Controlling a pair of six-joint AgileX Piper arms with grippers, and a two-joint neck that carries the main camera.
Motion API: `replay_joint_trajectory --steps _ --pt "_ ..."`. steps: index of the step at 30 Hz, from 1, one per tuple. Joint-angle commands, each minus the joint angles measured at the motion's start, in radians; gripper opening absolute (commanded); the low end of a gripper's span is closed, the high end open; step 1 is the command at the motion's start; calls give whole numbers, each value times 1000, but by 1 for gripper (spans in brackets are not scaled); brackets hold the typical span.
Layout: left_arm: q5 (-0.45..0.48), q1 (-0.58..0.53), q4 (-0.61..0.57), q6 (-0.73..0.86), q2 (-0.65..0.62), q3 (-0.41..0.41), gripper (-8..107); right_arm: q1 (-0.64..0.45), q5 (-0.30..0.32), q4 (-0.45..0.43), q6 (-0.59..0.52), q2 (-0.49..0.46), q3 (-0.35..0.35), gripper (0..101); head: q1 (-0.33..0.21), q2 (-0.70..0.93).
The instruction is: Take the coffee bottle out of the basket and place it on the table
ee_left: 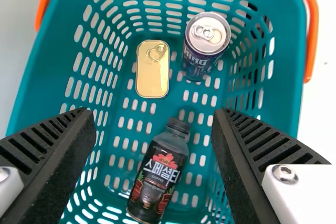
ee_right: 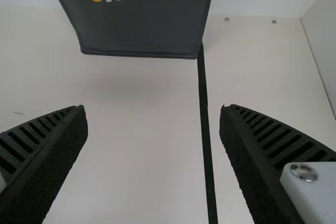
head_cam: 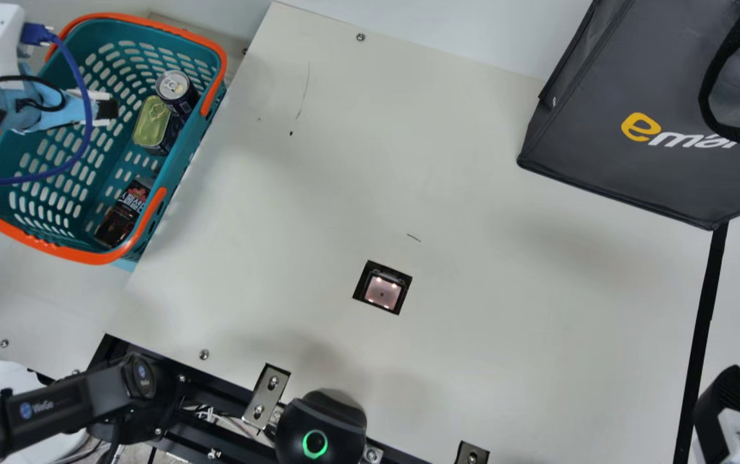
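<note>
My left gripper (head_cam: 107, 108) is over the teal basket (head_cam: 51, 242) at the main view's upper left. In the left wrist view that gripper (ee_left: 152, 116) stands open, its fingers apart above the basket's inside. The coffee bottle (ee_left: 157, 177), dark with a black cap, lies on the basket floor below and between the fingers, touched by neither. The main view has the bottle (head_cam: 126, 212) at the basket's near end. My right gripper (head_cam: 730, 399) is at the lower right edge; in the right wrist view that gripper (ee_right: 153, 111) is open with nothing between its fingers.
Inside the basket are a gold flat tin (ee_left: 152, 72) and a dark drink can (ee_left: 202, 51). A dark grey bag (head_cam: 653, 129) stands at the table's back right. Blue cable (head_cam: 80, 145) hangs by the left arm. The cream table (head_cam: 318, 212) has a small square cutout.
</note>
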Motion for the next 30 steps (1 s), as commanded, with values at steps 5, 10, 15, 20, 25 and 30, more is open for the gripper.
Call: replay_joint_trajectory --steps 5,10,15,20,25,30 --pt "-18 6 -18 80 47 15 90 0 0 0 0 0 0 91 -26 4" --pt "-40 10 -34 141 78 34 90 0 0 0 0 0 0 91 -26 4" --pt "-72 14 -51 196 105 62 90 0 0 0 0 0 0 91 -26 4" --pt "-105 12 -74 243 128 96 90 0 0 0 0 0 0 91 -26 4" --pt "-135 8 -100 283 149 126 90 0 0 0 0 0 0 91 -26 4" --pt "-173 3 -122 321 178 148 90 0 0 0 0 0 0 91 -26 4"
